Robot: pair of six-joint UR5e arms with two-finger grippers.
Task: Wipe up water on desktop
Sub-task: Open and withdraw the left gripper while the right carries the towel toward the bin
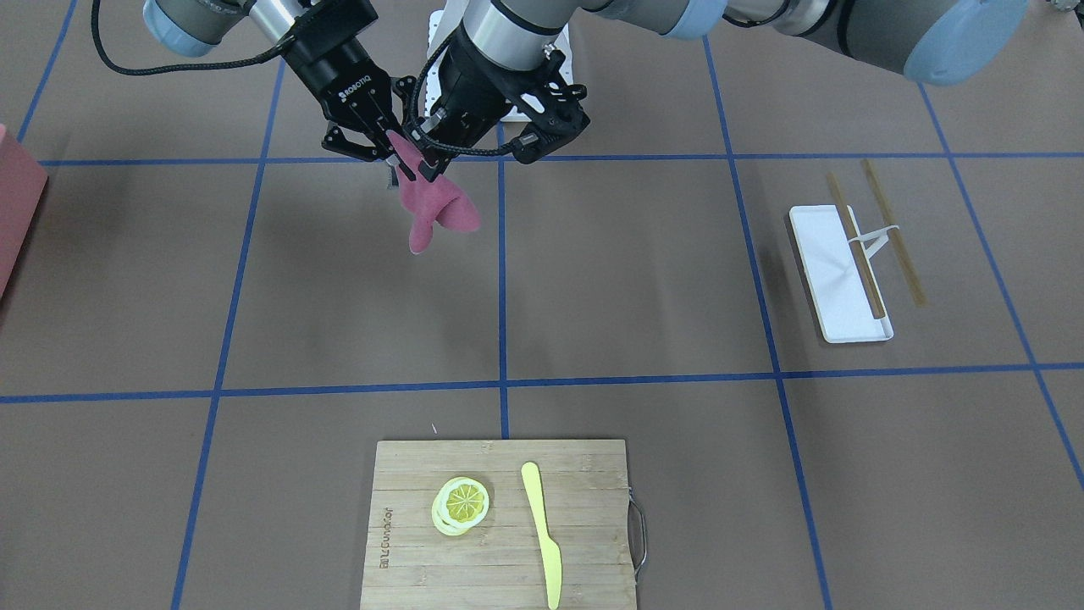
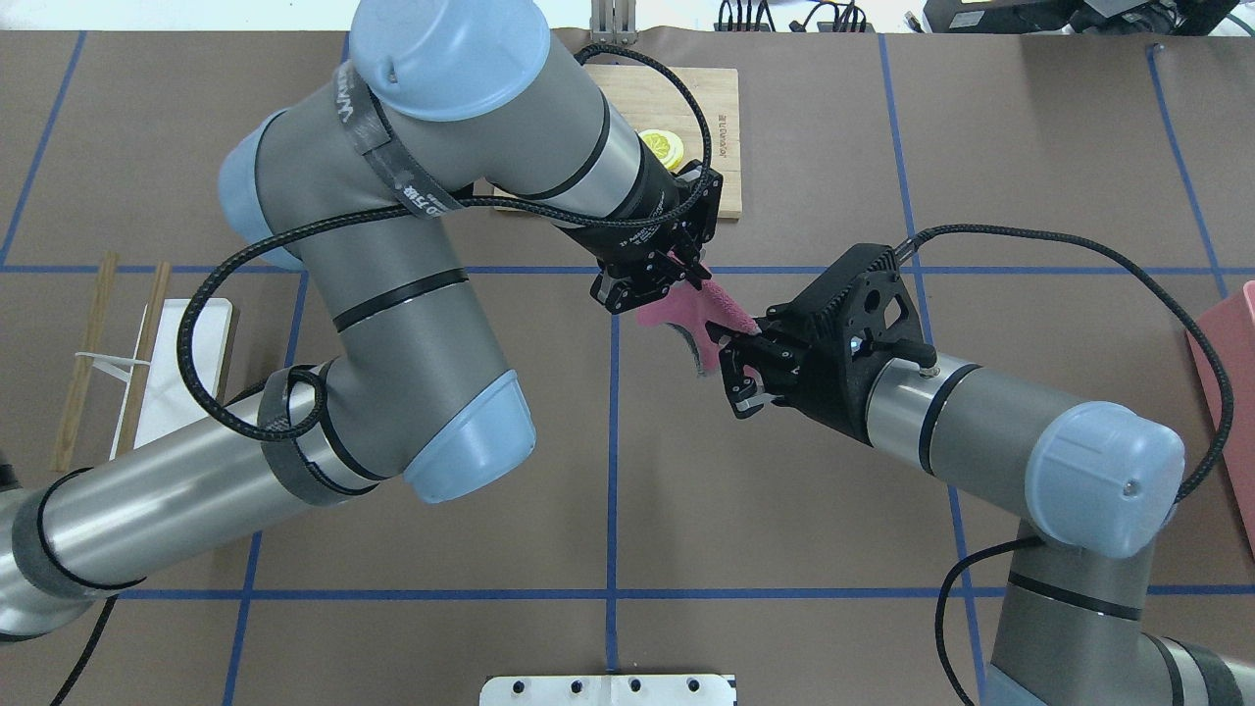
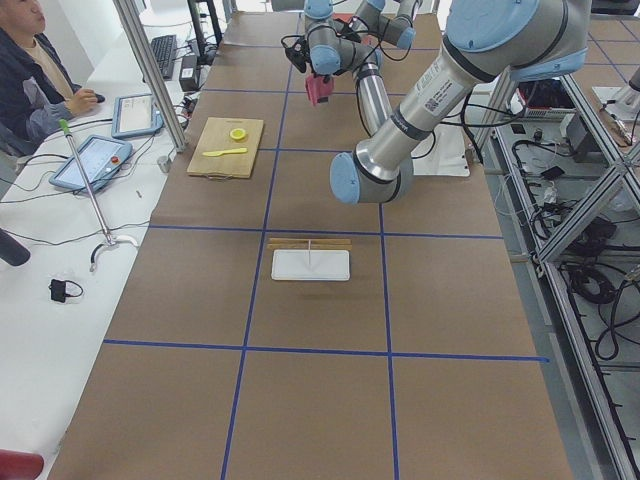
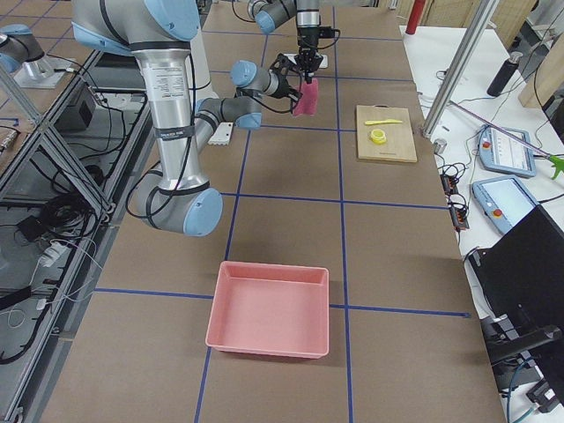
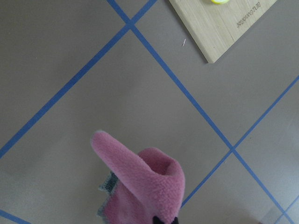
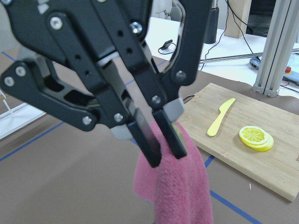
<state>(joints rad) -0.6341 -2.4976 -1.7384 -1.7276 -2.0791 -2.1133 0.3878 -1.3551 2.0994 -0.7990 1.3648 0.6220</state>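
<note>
White base plate (image 2: 608, 689) at the near edge of the brown bench (image 1: 635, 271) (blue tape grid all over it). Mid depth, left side: white tray (image 1: 834, 263) with chopsticks (image 1: 893, 233), one stick lying on the tray, the other on the bench just beside it. Mid depth, right side: pink bin (image 4: 264, 342). Centre: right claw (image 2: 733, 382) comes in from the near right with its fingers nearly closed, pinching the pink cloth (image 1: 436, 212). The cloth hangs bunched in the air over the bench, just right of the centre tape line and clear of the surface. Left claw (image 6: 163, 142) points down, pressed together and pinching the cloth's top. Far edge: bamboo cutting board (image 1: 584, 474) carrying stacked lemon slices (image 1: 461, 504) and a yellow knife (image 1: 542, 525), lying near each other but apart.
</note>
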